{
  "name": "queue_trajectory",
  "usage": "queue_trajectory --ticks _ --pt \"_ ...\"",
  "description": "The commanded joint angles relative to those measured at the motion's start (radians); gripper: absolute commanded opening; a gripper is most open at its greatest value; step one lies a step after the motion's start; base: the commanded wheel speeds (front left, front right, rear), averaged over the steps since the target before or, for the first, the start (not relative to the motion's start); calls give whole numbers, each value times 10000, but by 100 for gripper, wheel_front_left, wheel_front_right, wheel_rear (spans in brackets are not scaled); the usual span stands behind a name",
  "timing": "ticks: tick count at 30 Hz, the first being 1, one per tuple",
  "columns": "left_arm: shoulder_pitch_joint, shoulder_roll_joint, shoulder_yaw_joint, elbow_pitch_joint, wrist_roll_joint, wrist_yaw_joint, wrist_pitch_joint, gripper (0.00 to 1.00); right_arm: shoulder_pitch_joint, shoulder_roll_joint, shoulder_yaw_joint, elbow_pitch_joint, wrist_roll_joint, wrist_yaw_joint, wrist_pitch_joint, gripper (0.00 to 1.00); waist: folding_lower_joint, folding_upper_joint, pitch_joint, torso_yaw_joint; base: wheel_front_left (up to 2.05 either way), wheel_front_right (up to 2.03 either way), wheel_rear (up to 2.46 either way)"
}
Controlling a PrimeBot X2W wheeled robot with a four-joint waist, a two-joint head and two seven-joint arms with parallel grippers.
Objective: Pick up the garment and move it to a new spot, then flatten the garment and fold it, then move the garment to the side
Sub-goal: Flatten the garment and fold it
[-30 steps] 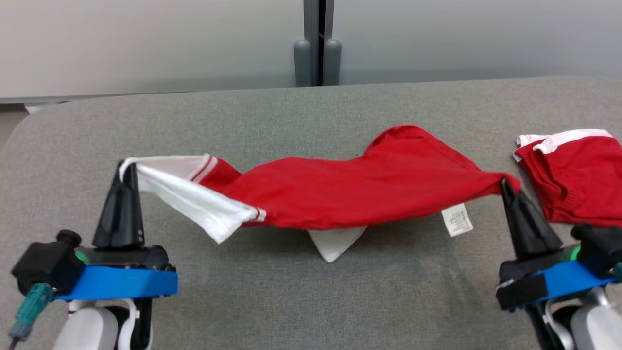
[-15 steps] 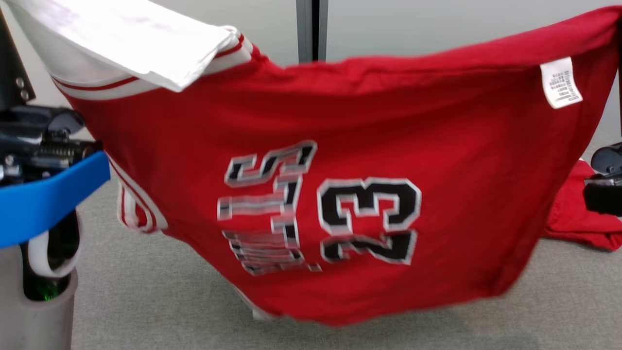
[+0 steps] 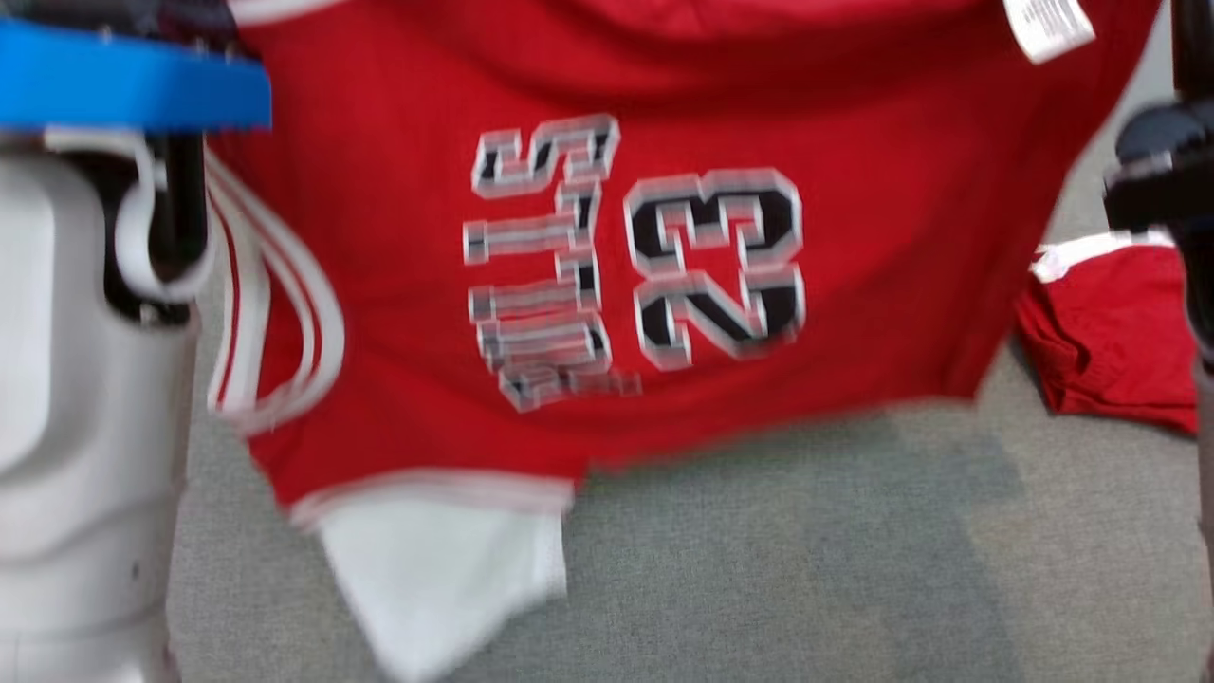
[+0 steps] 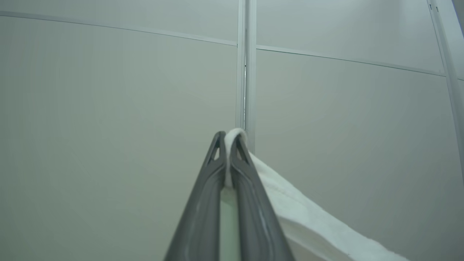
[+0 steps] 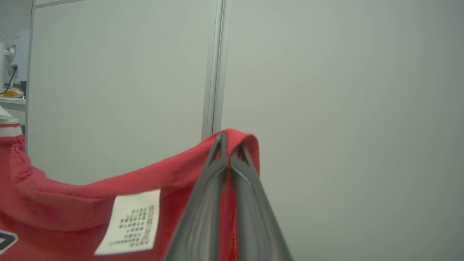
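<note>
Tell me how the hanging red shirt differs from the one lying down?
The hanging shirt is pinched up by the left claw and right claw, spread wide; the lying one sits bunched on the gray table. The hanging shirt shows big black print; the lying one shows none. Both are red with white trim.

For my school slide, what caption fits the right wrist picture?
Right gripper shut on the red jersey, white label hanging nearby, pale wall behind.

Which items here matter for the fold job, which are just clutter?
In the job: red jersey, held up; left gripper, shut on its white edge; right gripper, shut on its red edge.
Lying about: second red garment on the grey table; wall panels.
</note>
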Motion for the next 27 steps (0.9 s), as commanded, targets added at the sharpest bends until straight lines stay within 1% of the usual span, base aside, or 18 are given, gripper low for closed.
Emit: queue_trajectory --ticks 1,3,7,9,11,12,18,22,24,27 --pt "-925 -124 -52 930 97 -176 -394 0 -888 120 192 697 94 1 -236 0 -2 0 317 119 0 0 0" --pt "-1780 -205 -55 1967 246 -240 -772 0 -1739 214 404 1471 162 1 -526 0 -2 0 476 120 0 0 0" --pt "-3216 -372 -51 3868 575 -181 -1218 0 -3117 434 836 3180 190 1 -1257 0 -2 0 617 158 0 0 0" --pt "-3601 -481 -74 4777 688 -187 -1327 0 -3571 592 1060 4177 206 1 -1619 0 -2 0 665 200 0 0 0" --pt "-3725 -712 -50 5751 605 -193 -1354 0 -3905 728 1310 5249 205 1 -1916 0 -2 0 742 286 0 0 0" --pt "-3725 -712 -50 5751 605 -193 -1354 0 -3905 728 1310 5249 205 1 -1916 0 -2 0 742 286 0 0 0" --pt "-2873 -1448 -267 8909 473 -272 -1400 0 -3777 1377 1932 8758 151 1 -2565 0 -2 0 999 469 0 0 0" --pt "-2175 -1777 -100 10523 104 -339 -1413 0 -3431 1838 2214 10529 433 1 -2867 0 -2 0 1274 420 0 0 0" --pt "-1749 -1873 -78 11026 -5 -414 -1418 0 -3117 2012 2403 11149 624 1 -2982 0 -2 0 1331 359 0 0 0" --pt "-1153 -1927 215 11115 -254 -459 -1420 0 -2572 2158 2634 11605 1019 1 -3150 0 -2 0 1458 348 0 0 0"
